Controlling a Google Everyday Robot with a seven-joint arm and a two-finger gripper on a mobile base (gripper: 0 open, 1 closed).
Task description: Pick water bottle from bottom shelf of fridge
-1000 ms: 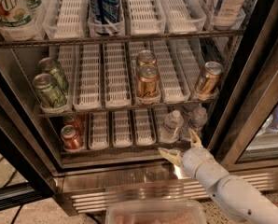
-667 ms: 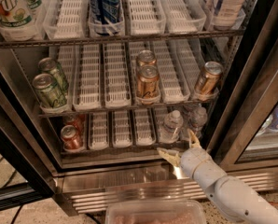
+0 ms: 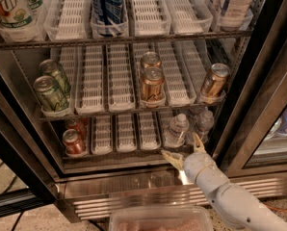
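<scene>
The fridge [image 3: 266, 71] stands open before me. On its bottom shelf [image 3: 126, 153], a wire rack with white slotted lane trays, a small clear water bottle [image 3: 176, 130] with a white cap stands at the front right. A second one [image 3: 204, 124] is just right of it. My gripper [image 3: 185, 151] is open just below and in front of these bottles, at the shelf's front edge. One fingertip [image 3: 168, 155] points left and the other [image 3: 197, 140] points up towards the bottles. It holds nothing.
Two red cans [image 3: 74, 141] stand at the bottom shelf's left. The middle shelf holds green cans [image 3: 49, 94] and copper cans [image 3: 152, 84]. The top shelf holds a blue can [image 3: 106, 4] and bottles. A clear container [image 3: 160, 219] sits below the ribbed base panel [image 3: 134, 196].
</scene>
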